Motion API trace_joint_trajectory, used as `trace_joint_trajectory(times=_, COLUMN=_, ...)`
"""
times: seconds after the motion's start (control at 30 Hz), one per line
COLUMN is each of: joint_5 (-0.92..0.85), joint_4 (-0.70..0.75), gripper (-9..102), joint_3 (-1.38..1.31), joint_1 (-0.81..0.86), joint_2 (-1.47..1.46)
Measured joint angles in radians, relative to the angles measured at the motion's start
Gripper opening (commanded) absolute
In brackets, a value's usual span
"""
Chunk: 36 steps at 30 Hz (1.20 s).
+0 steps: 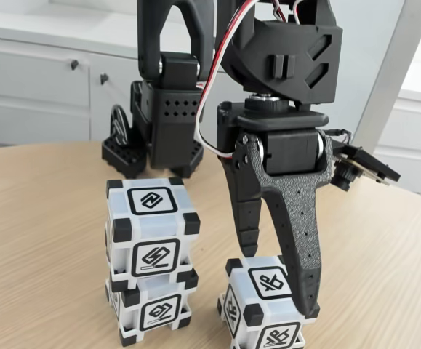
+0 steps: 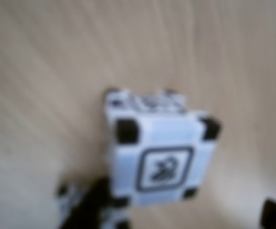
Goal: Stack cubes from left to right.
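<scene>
Third cube (image 1: pixel 262 309) sitting on wooden table (image 1: pixel 43 240), just right of two-cube stack (image 1: pixel 152 258) in fixed view. Gripper (image 1: pixel 275 273) straddling it, jaws spread, not yet clamping (wrist view blurred). Risking off-centre grasp, cube twisting; risking clipping the stack during lift.

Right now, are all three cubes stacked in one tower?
No: in the fixed view, two stacked cubes stand left, while the third cube sits alone on the table.

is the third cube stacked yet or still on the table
Still on the table. In the fixed view the third cube sits on the wood beside the two-cube stack, with the gripper straddling it.
</scene>
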Motion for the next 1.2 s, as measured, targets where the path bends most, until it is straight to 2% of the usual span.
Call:
trace_joint_trajectory(times=0.3, joint_5=0.02, joint_4=-0.031, gripper=32, joint_3=0.0, joint_1=0.002, joint_2=-0.143)
trace_joint_trajectory(times=0.77, joint_5=0.035, joint_4=-0.032, gripper=21, joint_3=0.0, joint_1=0.0, joint_2=-0.149)
trace_joint_trajectory(times=1.2, joint_5=0.046, joint_4=-0.028, gripper=19, joint_3=0.002, joint_1=0.0, joint_2=-0.1)
